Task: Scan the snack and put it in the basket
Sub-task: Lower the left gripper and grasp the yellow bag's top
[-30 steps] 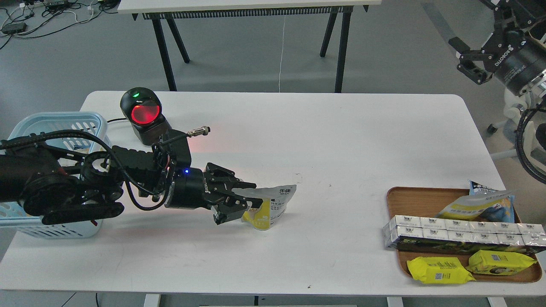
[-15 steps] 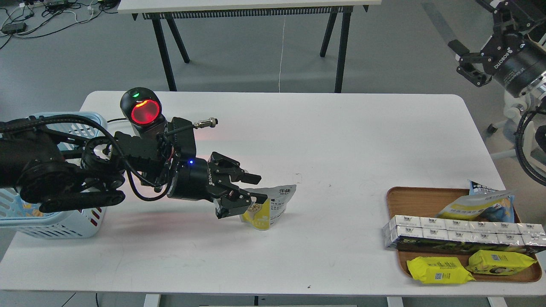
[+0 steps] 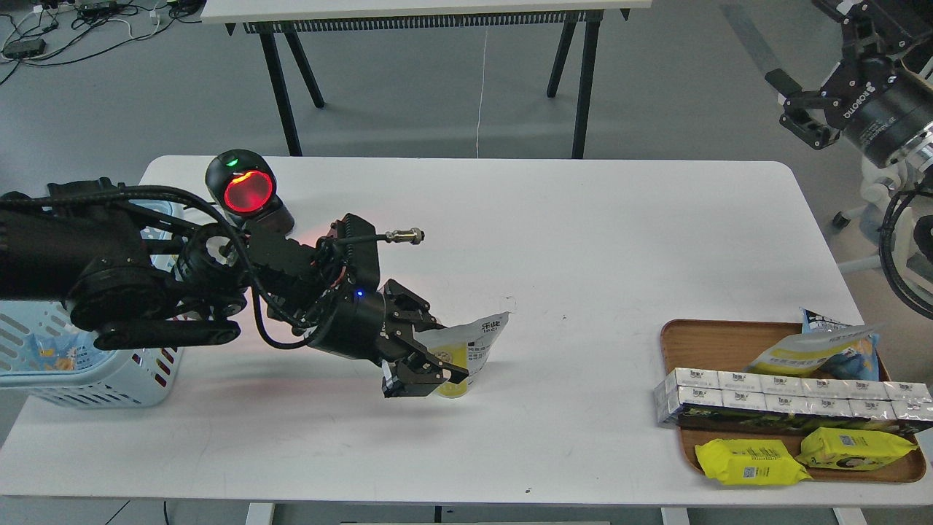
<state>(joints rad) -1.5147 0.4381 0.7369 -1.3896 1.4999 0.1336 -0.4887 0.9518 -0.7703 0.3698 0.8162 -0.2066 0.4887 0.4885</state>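
tray seen at 4 o'clock | pouch stood mid-table, its left side between left gripper's open fingers | basket at 9 o'clock, partly hidden by arm | scanner lit red at 11 | right gripper held spread at 2, off table

You have the snack mid-table, scanner at its ten o'clock, basket nine, tray three.
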